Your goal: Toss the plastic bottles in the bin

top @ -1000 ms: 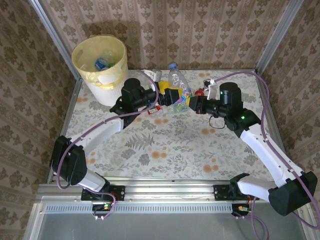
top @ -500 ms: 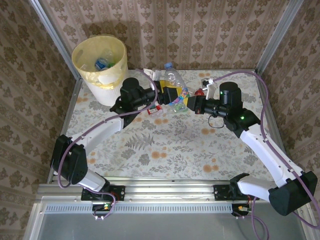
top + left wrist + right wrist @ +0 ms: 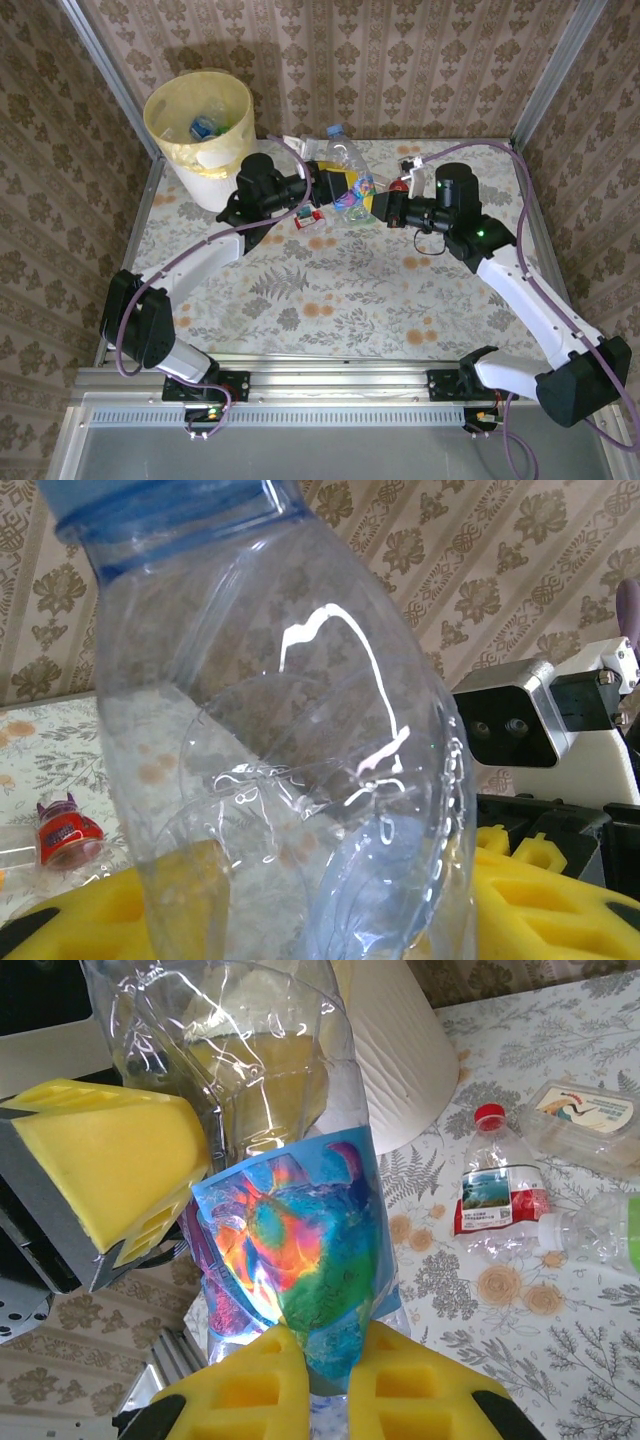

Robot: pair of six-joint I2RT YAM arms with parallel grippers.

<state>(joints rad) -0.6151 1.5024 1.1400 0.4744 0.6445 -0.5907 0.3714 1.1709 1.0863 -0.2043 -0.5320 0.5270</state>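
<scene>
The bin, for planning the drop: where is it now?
Top view: the bin stands at the table's far-left corner, just left of the left arm.

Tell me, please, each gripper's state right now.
Left gripper: jaws around the clear bottle; grip cannot be told.
Right gripper: shut on the clear bottle.

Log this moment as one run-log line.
phase: both arms at one bottle | right end effector: shut on clear bottle, lower end | left end effector: around its upper body, grip unclear | bin: far left
</scene>
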